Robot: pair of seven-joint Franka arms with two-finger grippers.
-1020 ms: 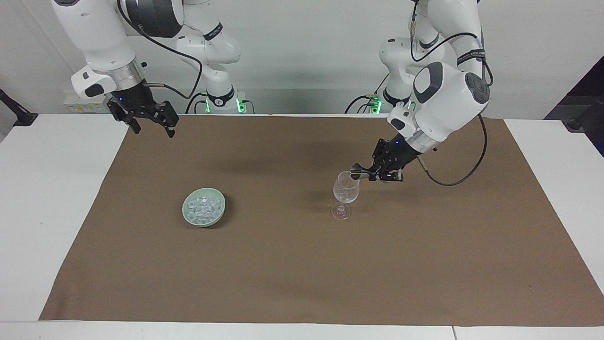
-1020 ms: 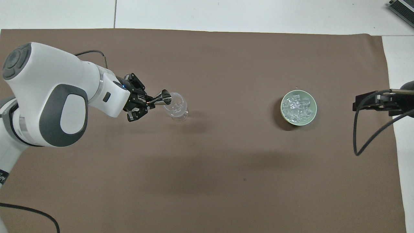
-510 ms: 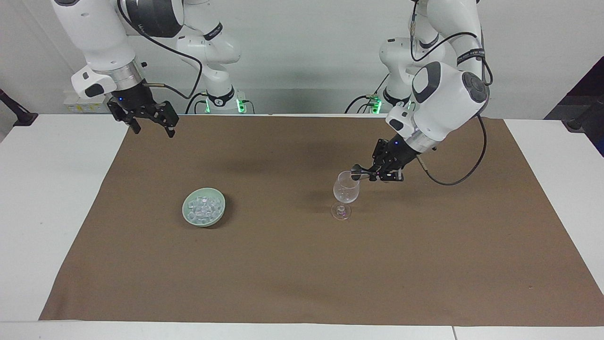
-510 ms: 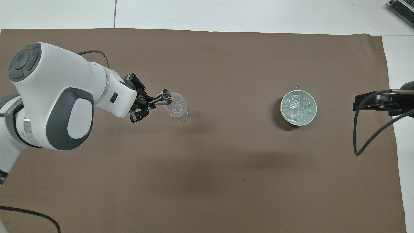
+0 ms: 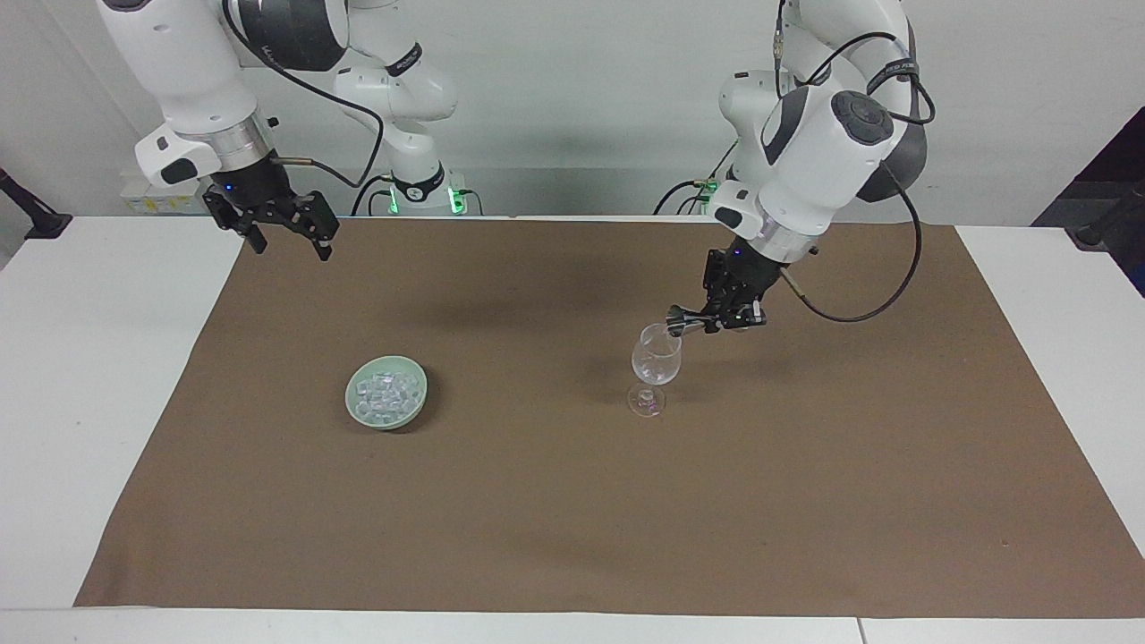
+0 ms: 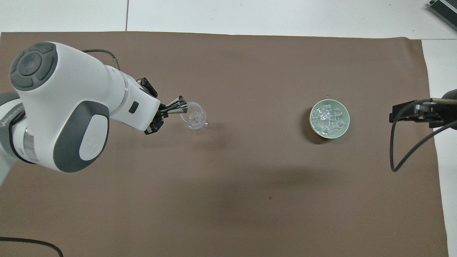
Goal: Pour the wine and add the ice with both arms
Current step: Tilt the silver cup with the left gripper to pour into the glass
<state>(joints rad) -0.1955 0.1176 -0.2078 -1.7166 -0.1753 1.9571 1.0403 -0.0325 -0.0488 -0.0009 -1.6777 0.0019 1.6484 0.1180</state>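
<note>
The ice (image 6: 329, 118) is a heap of little see-through cubes, shiny like glass. They fill a round, pale green bowl (image 6: 312, 125). The bowl sits on the brown cloth (image 5: 572, 501) on the white tabletop (image 5: 98, 376), toward the right arm's end.

The left pincer (image 5: 705, 325) is pressed tight on a small shiny metal cup (image 5: 677, 323) shaped like two cones joined at their tips. The cup lies on its side, with its mouth at the rim of the wine glass (image 5: 656, 358). The glass is clear and smooth, with a round belly, a thin stem and a flat round foot. It stands upright on the cloth, toward the left arm's end.

A second ago the left arm's big white wrist sat lower and leaned more sideways. Now it is higher and stands more upright over the cup.

The right pincer (image 5: 288, 245) hangs over the cloth's edge with its fingers spread wide, holding nothing. It has not moved; this arm waits.
</note>
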